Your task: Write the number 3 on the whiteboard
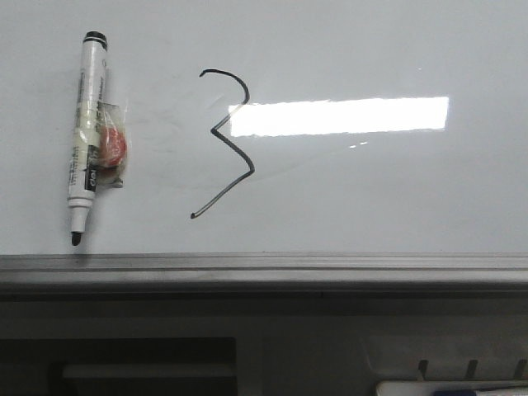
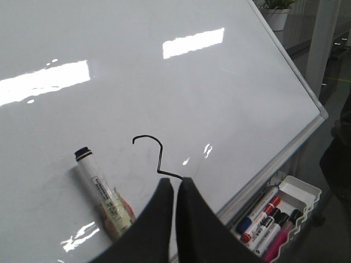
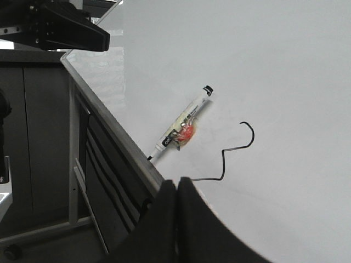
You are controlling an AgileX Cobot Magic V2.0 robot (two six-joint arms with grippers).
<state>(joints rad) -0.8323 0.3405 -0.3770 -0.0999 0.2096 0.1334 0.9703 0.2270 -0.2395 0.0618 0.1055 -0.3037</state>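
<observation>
The number 3 (image 1: 224,144) is drawn in thin black line on the whiteboard (image 1: 371,190), left of the bright glare. An uncapped white marker (image 1: 87,136), with a red lump taped to it, lies on the board to the left of the 3, its black tip down by the edge rail. No gripper shows in the front view. In the left wrist view my left gripper (image 2: 175,181) is shut and empty over the board (image 2: 164,82), covering the lower part of the 3 (image 2: 156,150), with the marker (image 2: 101,192) beside it. My right gripper (image 3: 176,182) is shut and empty, near the 3 (image 3: 241,148) and the marker (image 3: 184,129).
A grey metal rail (image 1: 264,264) runs along the board's near edge. A white tray (image 2: 299,192) holding several markers hangs below the rail. A potted plant (image 2: 274,15) stands beyond the board's far corner. A dark arm part (image 3: 66,30) sits above dark cabinets.
</observation>
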